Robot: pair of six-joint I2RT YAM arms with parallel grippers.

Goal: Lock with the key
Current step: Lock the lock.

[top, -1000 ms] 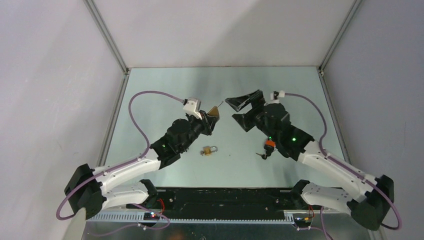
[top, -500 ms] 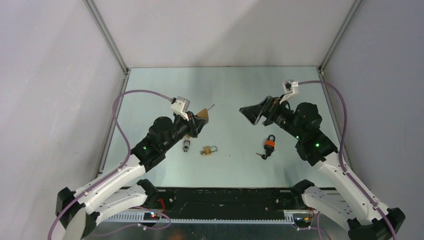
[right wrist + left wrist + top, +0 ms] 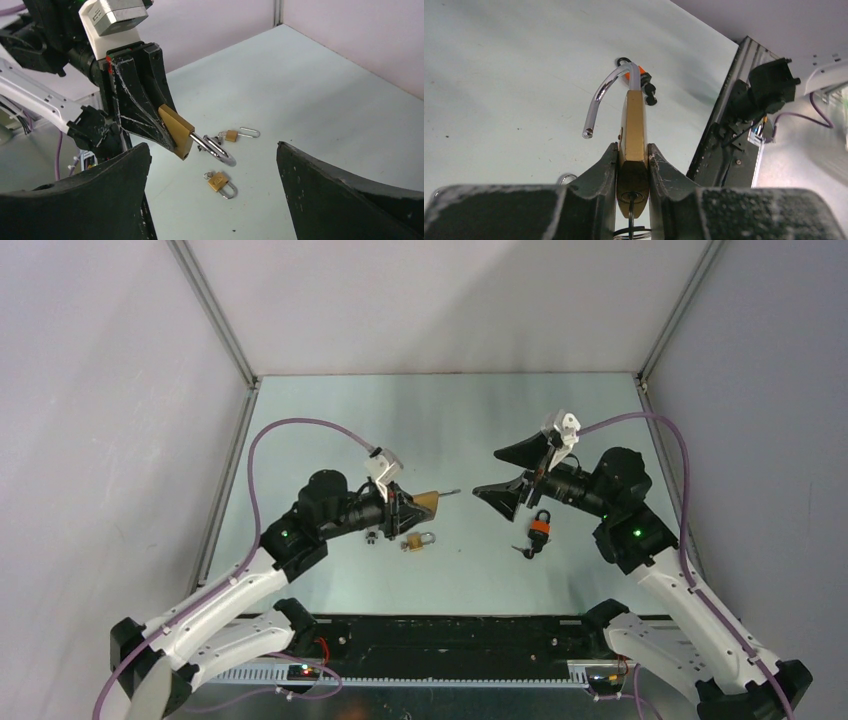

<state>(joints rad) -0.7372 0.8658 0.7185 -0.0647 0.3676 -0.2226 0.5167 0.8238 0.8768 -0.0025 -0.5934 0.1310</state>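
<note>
Left hand [image 3: 632, 151] pinches brass padlock [image 3: 634, 120], curved steel shackle [image 3: 600, 96] open; right hand [image 3: 488, 472] gapes wide

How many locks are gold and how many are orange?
Gold locks: 3, a big lock in the left gripper and two small locks lying loose.
Orange locks: 1.
Total: 4.

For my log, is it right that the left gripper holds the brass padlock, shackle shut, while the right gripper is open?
No: the left wrist view shows the shackle open. The left gripper holds the brass padlock, shackle open, while the right gripper is open.
</note>
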